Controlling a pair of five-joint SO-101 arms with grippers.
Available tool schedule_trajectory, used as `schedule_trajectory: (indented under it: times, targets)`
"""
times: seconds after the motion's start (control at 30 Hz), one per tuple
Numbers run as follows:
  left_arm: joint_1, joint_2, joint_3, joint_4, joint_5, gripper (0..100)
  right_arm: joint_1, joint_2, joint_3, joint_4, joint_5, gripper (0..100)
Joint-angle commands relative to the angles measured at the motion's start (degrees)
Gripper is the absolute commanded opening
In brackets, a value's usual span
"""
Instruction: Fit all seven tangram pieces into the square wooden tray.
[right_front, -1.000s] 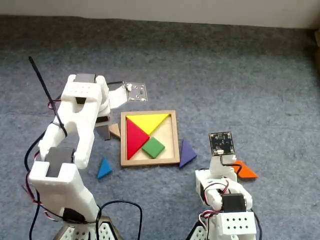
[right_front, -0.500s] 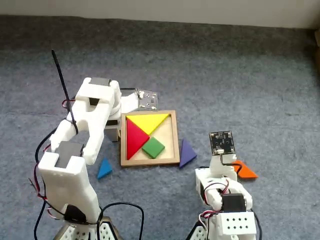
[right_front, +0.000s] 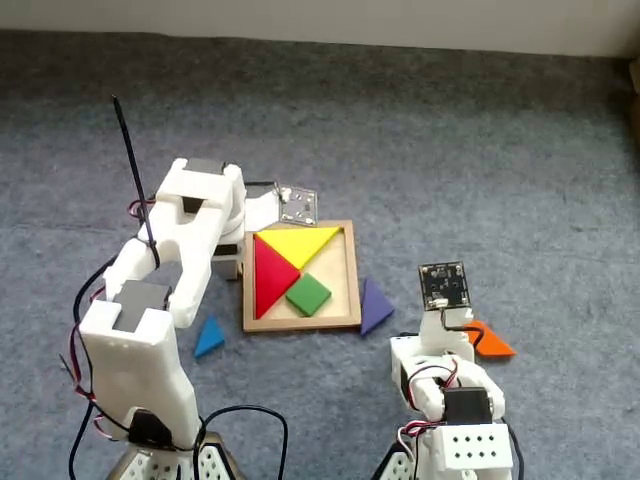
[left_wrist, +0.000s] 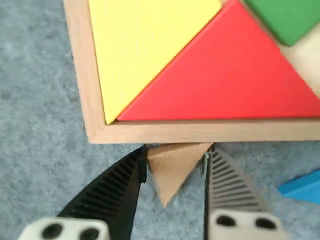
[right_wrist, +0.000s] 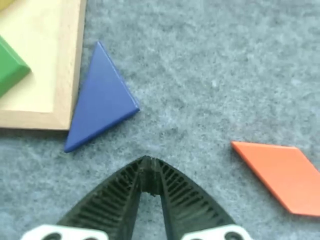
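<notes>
The square wooden tray holds a yellow triangle, a red triangle and a green square. My left gripper sits just outside the tray's left edge, closing on a small tan triangle that touches the rim. In the high view the left arm covers that piece. My right gripper is shut and holds nothing; it hangs over the carpet between a dark blue triangle and an orange parallelogram.
A small light blue triangle lies on the carpet left of the tray's near corner. The dark blue triangle rests against the tray's right side. The orange parallelogram lies beside the right arm. Grey carpet covers the table.
The left arm has swung right, bringing its gripper down over the tan triangle at the tray's left edge. The right arm has not moved.
</notes>
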Motion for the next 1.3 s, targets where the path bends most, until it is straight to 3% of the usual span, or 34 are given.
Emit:
schedule_trajectory:
  times: [0.0,0.3,0.63,0.9,1.07,1.27]
  targets:
    - [0.5,0.0,-1.5,-1.1,-2.6,12,0.7,-0.4,4.6,-1.1,-0.1,0.6]
    - [-0.7,-5.8,-3.7,7.7,-2.5,12,0.7,-0.4,4.6,-1.1,-0.1,0.6]
    - [3.6,-15.1,-3.1,15.6,-1.6,12,0.7,-0.4,4.6,-1.1,-0.1,0.6]
    - [12.5,-15.5,-1.8,15.8,8.4,12,0.7,-0.4,4.6,-1.1,-0.1,0.6]
    - [18.6,-15.6,3.2,15.4,9.2,12,0.7,-0.4,4.6,-1.1,-0.1,0.6]
    - [20.6,-15.0,5.3,13.3,10.9,13,0.8,-0.4,4.6,-1.1,-0.1,0.6]
